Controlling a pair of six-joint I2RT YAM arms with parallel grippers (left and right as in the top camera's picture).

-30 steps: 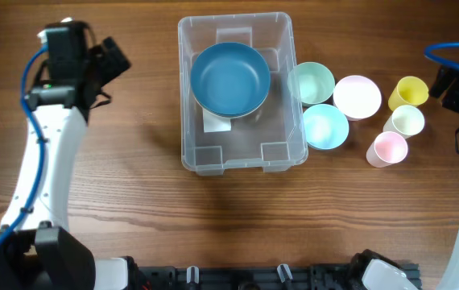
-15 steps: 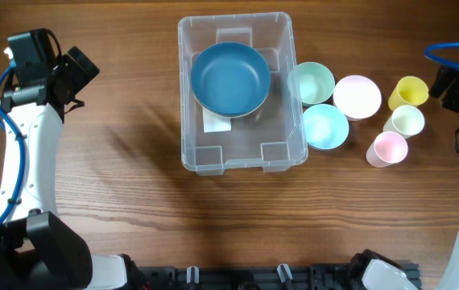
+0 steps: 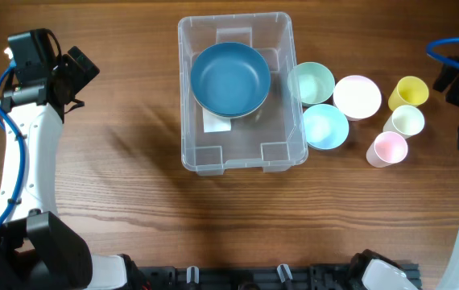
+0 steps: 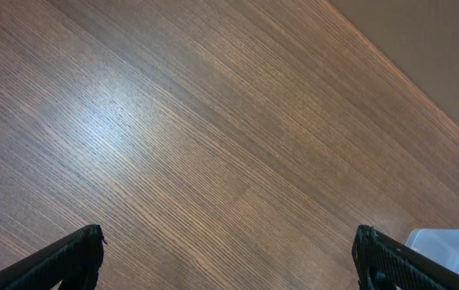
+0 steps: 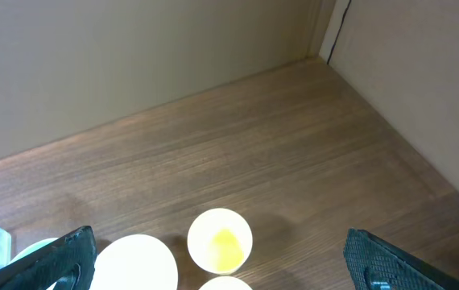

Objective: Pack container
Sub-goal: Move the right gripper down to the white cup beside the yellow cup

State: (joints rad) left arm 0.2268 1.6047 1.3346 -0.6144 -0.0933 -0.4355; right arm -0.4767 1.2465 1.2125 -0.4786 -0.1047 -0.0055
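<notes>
Overhead, the container (image 3: 242, 143) sits mid-desk (image 3: 133, 193), long side running away from the robot, with a blue bowl (image 3: 230, 78) already in its far half and the near half bare. Just right of it stand a mint bowl (image 3: 311, 83) and a pale blue bowl (image 3: 325, 126), both close against its wall, then a white bowl (image 3: 357, 97). Further right are a yellow cup (image 3: 408, 93), a cream cup (image 3: 405, 122) and a pink cup (image 3: 387, 148). The left end effector (image 3: 83, 64) hangs well apart at the far left, and the right end effector (image 3: 445, 79) hovers near the yellow cup. Neither holds anything.

From the left wrist, the jaws stand wide over bare wood. Only a corner of the container (image 4: 447, 246) shows at the lower right.

From the right wrist, the jaws are also spread wide and empty. The yellow cup (image 5: 220, 240) lies between the fingertips in the view, with the white bowl (image 5: 133, 262) beside it.

The right arm looks best placed for the next pick. It should probably pinch one rim squarely, since these light cups would tip under a glancing touch. The lift needs to clear the container's wall, and the cups should go into the bare near half. Nesting the bowls in the blue one would save room.
</notes>
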